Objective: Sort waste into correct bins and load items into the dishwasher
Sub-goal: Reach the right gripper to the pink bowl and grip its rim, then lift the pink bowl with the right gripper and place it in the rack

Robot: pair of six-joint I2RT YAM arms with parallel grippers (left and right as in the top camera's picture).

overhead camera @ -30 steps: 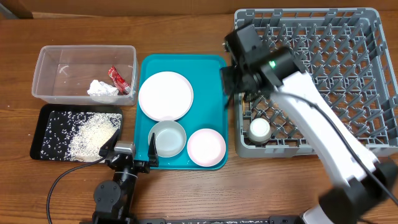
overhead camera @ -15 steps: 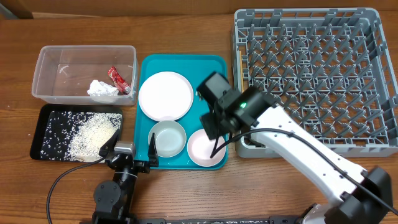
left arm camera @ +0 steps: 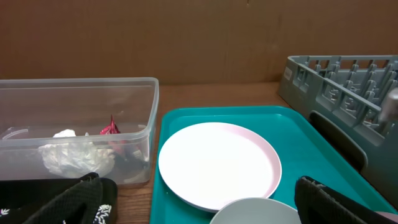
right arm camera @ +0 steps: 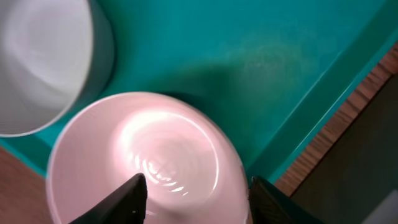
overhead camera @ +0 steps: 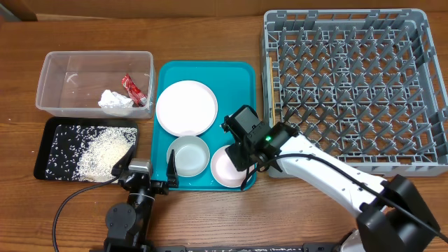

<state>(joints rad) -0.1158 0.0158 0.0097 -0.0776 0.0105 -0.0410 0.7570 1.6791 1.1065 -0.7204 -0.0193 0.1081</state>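
One grey dish rack [overhead camera: 355, 87] is standing at the right of the table, its pegs upright. The right arm is crossing the rack's near left corner and hiding what lies there. One teal serving tray [overhead camera: 241, 91] is lying just beside the rack's left wall. It is carrying one white plate [overhead camera: 186, 107] at the back and two bowls at the front: a greyish bowl [overhead camera: 188, 155] and, close on its right, a pinkish bowl [overhead camera: 225, 166]. One clear tub [overhead camera: 52, 77] is sitting left of the tray and is holding one red wrapper [overhead camera: 131, 88] and one white tissue wad [overhead camera: 114, 100]. One black tray [overhead camera: 45, 150] is lying in front of the tub, with a heap of rice grains [overhead camera: 105, 152] spread inside. The right gripper [right arm camera: 196, 182] is hanging over the pinkish bowl with its fingers [right arm camera: 127, 199] spread apart and straddling the right rim. It is gripping nothing, and contact cannot be told. The left gripper [overhead camera: 150, 162] is resting at the near table edge, spread wide and holding nothing.
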